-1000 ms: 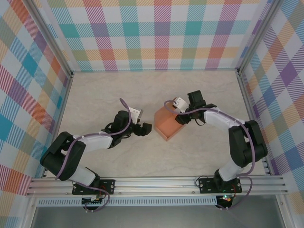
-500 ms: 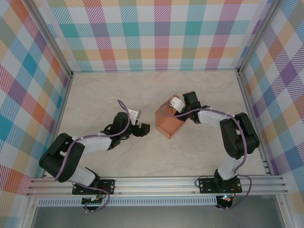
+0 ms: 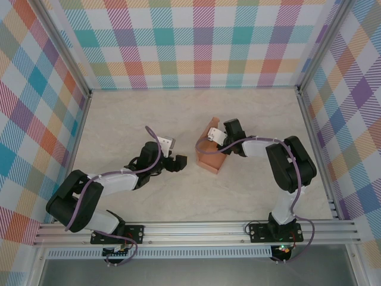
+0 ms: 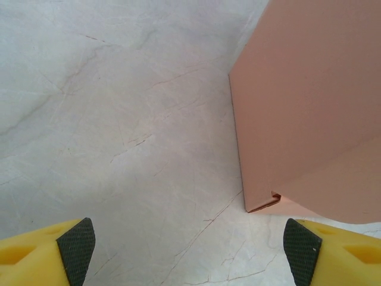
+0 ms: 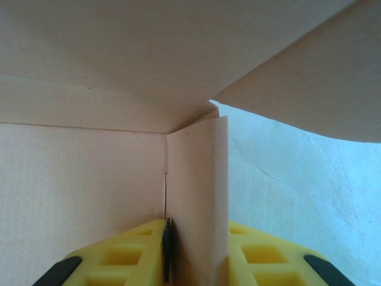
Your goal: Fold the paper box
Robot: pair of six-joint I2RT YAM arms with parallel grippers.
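Note:
The salmon-orange paper box (image 3: 209, 157) stands partly folded at the table's centre. My right gripper (image 3: 218, 142) reaches into its open far end. In the right wrist view its yellow fingers (image 5: 134, 256) press on either side of an upright side wall of the paper box (image 5: 196, 190), with an open flap above. My left gripper (image 3: 179, 162) lies just left of the box, apart from it. In the left wrist view it is open (image 4: 189, 253), with bare table between its pads (image 4: 76, 247). A corner of the paper box (image 4: 303, 101) shows at the right, near the right pad.
The marble tabletop (image 3: 131, 119) is closed in by plaid walls (image 3: 196, 42) on three sides. An aluminium rail (image 3: 196, 229) runs along the near edge by the arm bases. Open surface lies behind and in front of the box.
My right gripper has moved left into the box's open end and closed on its side wall. The box has turned slightly. The left arm has barely moved.

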